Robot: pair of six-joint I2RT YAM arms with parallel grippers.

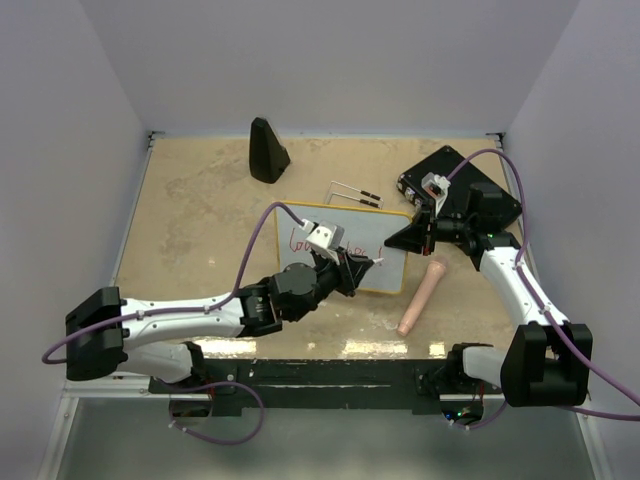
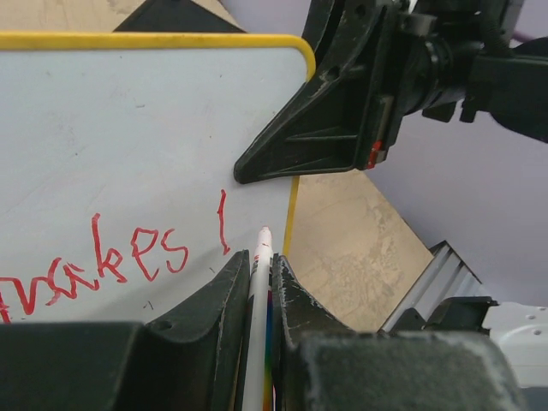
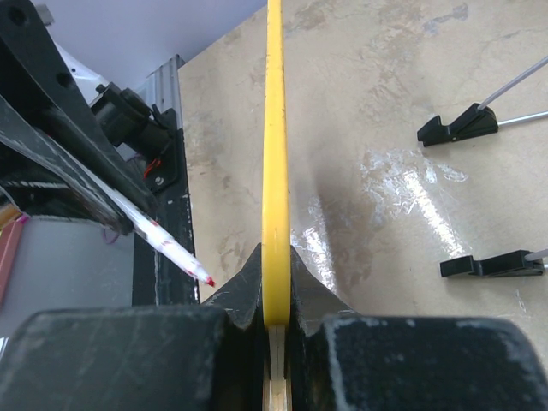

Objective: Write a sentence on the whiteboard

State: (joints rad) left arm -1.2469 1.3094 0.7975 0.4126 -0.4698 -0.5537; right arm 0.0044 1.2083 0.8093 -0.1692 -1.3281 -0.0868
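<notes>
The whiteboard (image 1: 372, 236), white with a thin yellow rim, is held up above the table in the middle. The sentence (image 2: 128, 257) is in red marker and ends in "akes" and an upright stroke (image 2: 223, 223). My left gripper (image 2: 263, 261) is shut on a white marker (image 2: 260, 282). Its red tip (image 3: 205, 280) points at the board's right edge just past the stroke; I cannot tell whether it touches. My right gripper (image 3: 276, 257) is shut on the board's yellow rim (image 3: 276, 128) at the right edge, and shows in the left wrist view as a black wedge (image 2: 334, 120).
Two thin metal rods with black feet (image 1: 358, 195) lie just behind the board. A black cone-shaped object (image 1: 268, 150) stands at the back. A black case (image 1: 470, 190) sits at the back right. A pink cylinder (image 1: 420, 298) lies right of the board.
</notes>
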